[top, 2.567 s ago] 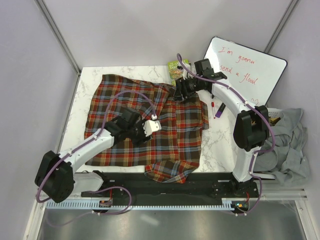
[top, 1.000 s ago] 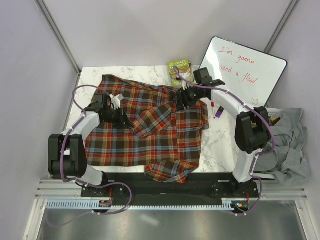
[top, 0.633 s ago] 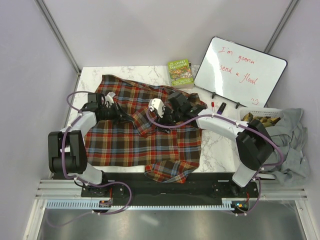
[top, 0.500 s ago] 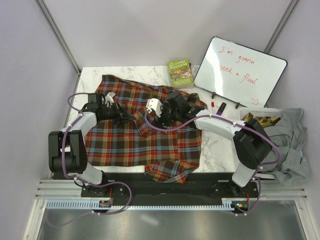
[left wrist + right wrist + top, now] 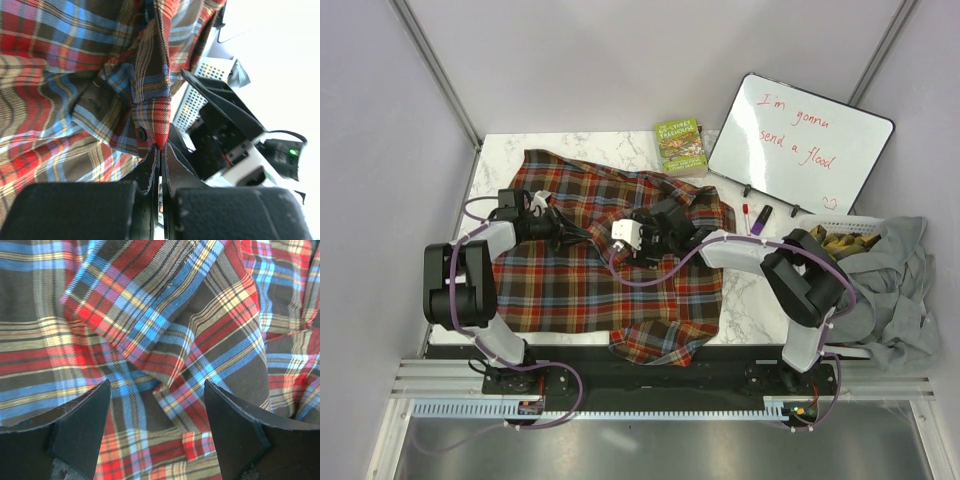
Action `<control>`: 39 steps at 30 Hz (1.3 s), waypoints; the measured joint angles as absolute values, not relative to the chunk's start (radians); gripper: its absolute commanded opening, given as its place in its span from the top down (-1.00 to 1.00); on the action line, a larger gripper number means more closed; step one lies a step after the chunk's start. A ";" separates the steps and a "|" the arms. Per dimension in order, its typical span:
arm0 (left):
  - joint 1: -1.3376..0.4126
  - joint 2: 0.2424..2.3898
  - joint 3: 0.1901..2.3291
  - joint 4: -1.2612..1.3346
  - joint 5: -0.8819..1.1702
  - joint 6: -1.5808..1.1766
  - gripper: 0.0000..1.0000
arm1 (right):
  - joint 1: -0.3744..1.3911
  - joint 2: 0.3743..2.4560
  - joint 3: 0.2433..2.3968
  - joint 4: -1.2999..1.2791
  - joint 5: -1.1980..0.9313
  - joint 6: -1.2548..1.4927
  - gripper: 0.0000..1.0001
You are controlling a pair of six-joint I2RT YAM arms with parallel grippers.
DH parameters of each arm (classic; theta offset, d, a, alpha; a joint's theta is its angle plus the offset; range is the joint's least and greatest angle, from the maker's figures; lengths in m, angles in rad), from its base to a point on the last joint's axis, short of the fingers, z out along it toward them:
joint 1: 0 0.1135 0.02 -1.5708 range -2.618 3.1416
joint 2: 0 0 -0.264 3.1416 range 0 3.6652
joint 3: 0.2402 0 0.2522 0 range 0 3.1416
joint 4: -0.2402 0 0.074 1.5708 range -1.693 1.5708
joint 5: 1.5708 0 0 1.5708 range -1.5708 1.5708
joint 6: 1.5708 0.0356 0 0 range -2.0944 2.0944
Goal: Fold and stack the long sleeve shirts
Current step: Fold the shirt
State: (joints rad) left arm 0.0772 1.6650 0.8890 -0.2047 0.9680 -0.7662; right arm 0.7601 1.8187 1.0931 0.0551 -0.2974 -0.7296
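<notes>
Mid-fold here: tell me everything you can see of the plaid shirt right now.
The plaid shirt is soft, flannel-looking cloth in red-orange, dark brown and blue checks. It lies spread but rumpled over most of the marble table, not yet folded, its near hem drooping past the front edge. The left pincer is shut on a buttoned edge, pulling it into a peak. The right pincer stands open over creased cloth near the middle, gripping nothing.
</notes>
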 measured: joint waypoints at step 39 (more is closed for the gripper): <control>0.105 1.659 0.889 -0.125 1.174 -0.887 0.97 | 0.762 1.912 0.885 0.587 -0.227 -0.880 1.00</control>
